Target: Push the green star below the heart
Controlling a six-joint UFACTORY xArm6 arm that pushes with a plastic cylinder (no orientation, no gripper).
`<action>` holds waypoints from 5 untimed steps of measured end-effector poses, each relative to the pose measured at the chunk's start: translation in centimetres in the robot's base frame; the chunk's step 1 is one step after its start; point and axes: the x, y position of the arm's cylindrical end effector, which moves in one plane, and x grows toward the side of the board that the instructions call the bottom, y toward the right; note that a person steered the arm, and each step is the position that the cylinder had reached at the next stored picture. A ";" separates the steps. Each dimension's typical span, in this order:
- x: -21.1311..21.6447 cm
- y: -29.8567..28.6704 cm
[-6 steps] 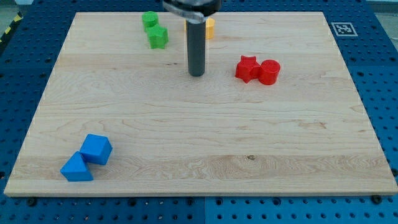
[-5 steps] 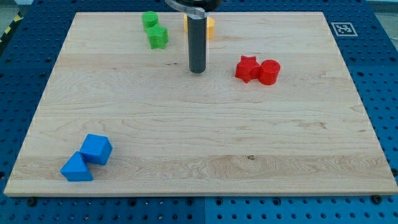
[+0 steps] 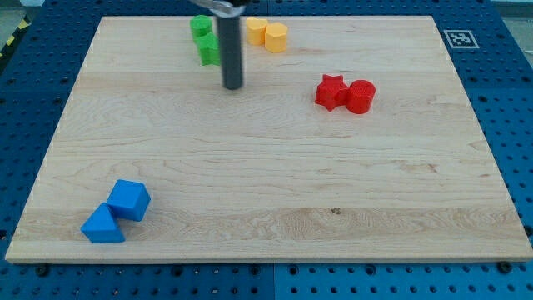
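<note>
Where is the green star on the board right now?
The green star sits near the view's top, left of centre, just below the other green block; my tip is at its lower right.

Pale wood counter (image 3: 266,167) fills most of the view, grain running left to right, one small dark knot (image 3: 336,210) toward the view's bottom right. Around it a blue perforated base (image 3: 508,100) with regular rows of holes, showing on all four sides. Black-and-white square marker tag (image 3: 460,38) at the counter's top-right corner. Yellow-black striped strip (image 3: 12,40) at the view's top left, possibly hazard tape; too small to be sure. Light is even and soft, shadows faint. No walls or windows in view.
</note>
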 end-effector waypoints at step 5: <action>-7.0 -3.0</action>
